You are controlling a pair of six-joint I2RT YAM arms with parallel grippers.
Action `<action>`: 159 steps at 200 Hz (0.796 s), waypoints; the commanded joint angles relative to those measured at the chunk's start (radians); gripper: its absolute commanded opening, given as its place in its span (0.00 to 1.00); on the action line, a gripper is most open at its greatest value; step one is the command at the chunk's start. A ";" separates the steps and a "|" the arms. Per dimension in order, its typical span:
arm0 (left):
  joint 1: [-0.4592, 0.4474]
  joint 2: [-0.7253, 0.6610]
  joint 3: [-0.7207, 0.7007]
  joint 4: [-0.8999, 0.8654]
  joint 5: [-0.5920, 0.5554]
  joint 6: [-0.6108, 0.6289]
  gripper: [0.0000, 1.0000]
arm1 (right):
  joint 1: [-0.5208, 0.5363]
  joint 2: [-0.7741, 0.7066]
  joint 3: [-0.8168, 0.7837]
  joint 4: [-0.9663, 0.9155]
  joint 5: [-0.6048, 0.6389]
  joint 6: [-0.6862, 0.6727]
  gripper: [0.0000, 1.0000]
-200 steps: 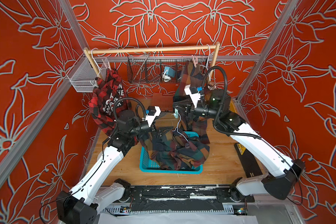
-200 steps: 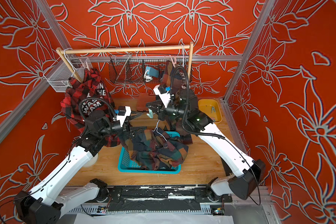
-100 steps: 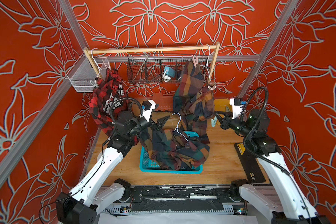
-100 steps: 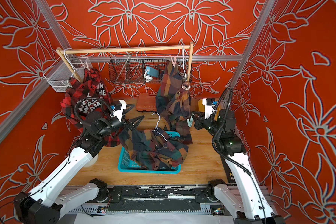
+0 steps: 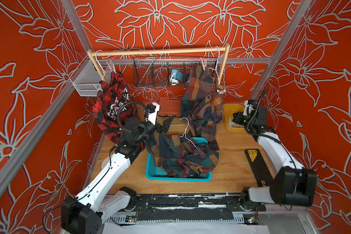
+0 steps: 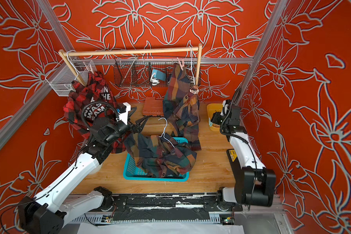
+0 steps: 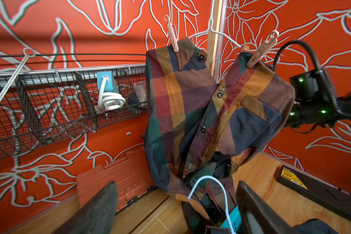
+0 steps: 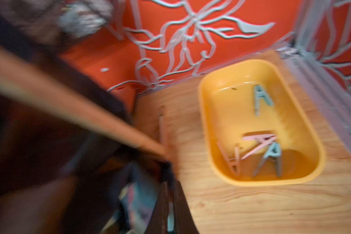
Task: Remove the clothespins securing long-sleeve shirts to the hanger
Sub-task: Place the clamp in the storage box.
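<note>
Teal basket (image 5: pixel 176 179) at the middle of the wooden table (image 5: pixel 231 162), holding a crumpled dark plaid shirt (image 5: pixel 182 156) with its white hanger (image 5: pixel 185 131) lying on top. No clothespin shows on it, so this shirt looks finished.

Near the back wall on the robot's right sits a yellow tray (image 8: pixel 206 121) with four loose pegs (image 8: pixel 257 141) inside: two mint-blue, one pink, one cream. The right hand (image 8: pixel 171 210) is beside the tray. Its fingers are pressed together on what appears to be a mint-blue peg (image 8: pixel 170 217), though that view is blurred. It probably goes into the tray next.

Left to do: a second dark plaid shirt (image 7: pixel 201 111) hangs at the right end of the wooden rail (image 5: pixel 156 52). It is pinned to its hanger by a pink clothespin (image 7: pixel 172 36) on one shoulder and a second pink clothespin (image 7: pixel 261 50) on the other. The red-and-black shirt (image 5: pixel 109 105) hangs at the rail's left end. A pale peg (image 5: pixel 110 65) seems to sit at its top, too small to be sure.

The left hand (image 5: pixel 167 124), fingers wide apart and empty, is above the basket's edge, near the hanger's hook. By this count, roughly a third of the work is done.
</note>
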 commanded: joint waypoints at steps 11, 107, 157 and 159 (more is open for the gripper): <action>0.011 0.009 -0.005 0.038 0.013 -0.008 0.88 | -0.033 0.196 0.132 0.085 0.132 0.019 0.00; 0.053 0.017 -0.012 0.047 0.038 -0.028 0.88 | -0.061 0.385 0.382 -0.026 0.000 0.019 0.49; 0.079 0.024 -0.013 0.058 0.058 -0.043 0.88 | 0.013 -0.173 -0.118 0.125 -0.267 0.076 0.44; 0.081 0.024 -0.013 0.058 0.062 -0.045 0.88 | 0.025 -0.193 -0.133 0.125 -0.272 0.070 0.44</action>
